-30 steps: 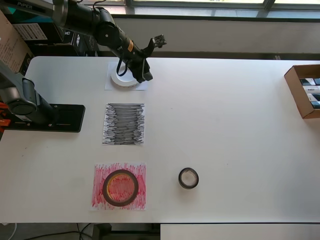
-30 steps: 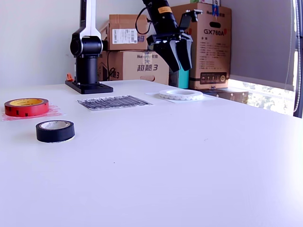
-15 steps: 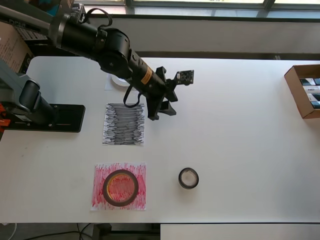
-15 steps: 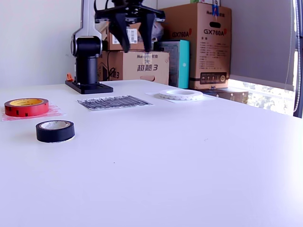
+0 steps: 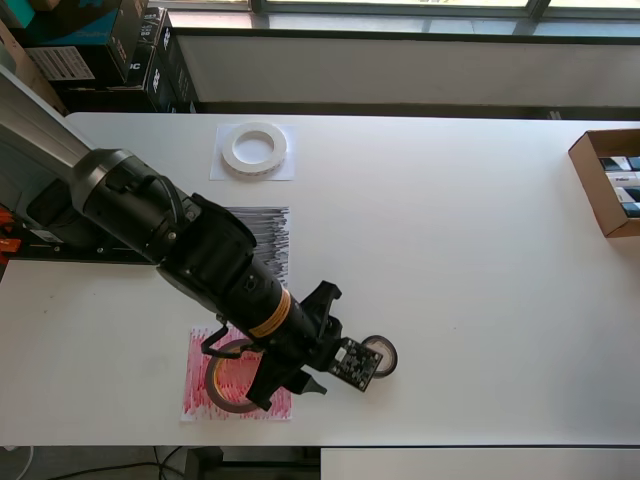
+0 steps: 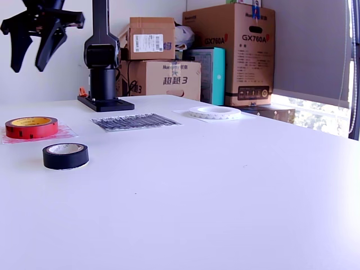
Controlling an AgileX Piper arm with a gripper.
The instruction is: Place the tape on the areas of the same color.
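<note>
The white tape [image 5: 254, 148] lies on the plain white sheet [image 5: 222, 172] at the back. The red tape [image 5: 222, 385] lies on the red-scribbled sheet [image 5: 200, 390], partly hidden under my arm. The black tape [image 5: 384, 353] sits on bare table to the overhead view's right of the red sheet, apart from the black-scribbled sheet [image 5: 274, 232]. My gripper [image 5: 290, 395] is open and empty, between the red and black tapes in the overhead view. In the exterior view my gripper [image 6: 28, 67] hangs high above the red tape [image 6: 31, 126] and the black tape [image 6: 66, 156].
An open cardboard box [image 5: 608, 182] sits at the table's right edge in the overhead view. The arm's black base [image 6: 106, 103] stands behind the black-scribbled sheet [image 6: 135, 121]. Stacked cardboard boxes [image 6: 163, 73] stand behind the table. The table's front edge runs just below my gripper in the overhead view.
My arm has swung from the white tape at the back, across the black-scribbled sheet, to the front near the red and black tapes. The gripper stays open and empty.
</note>
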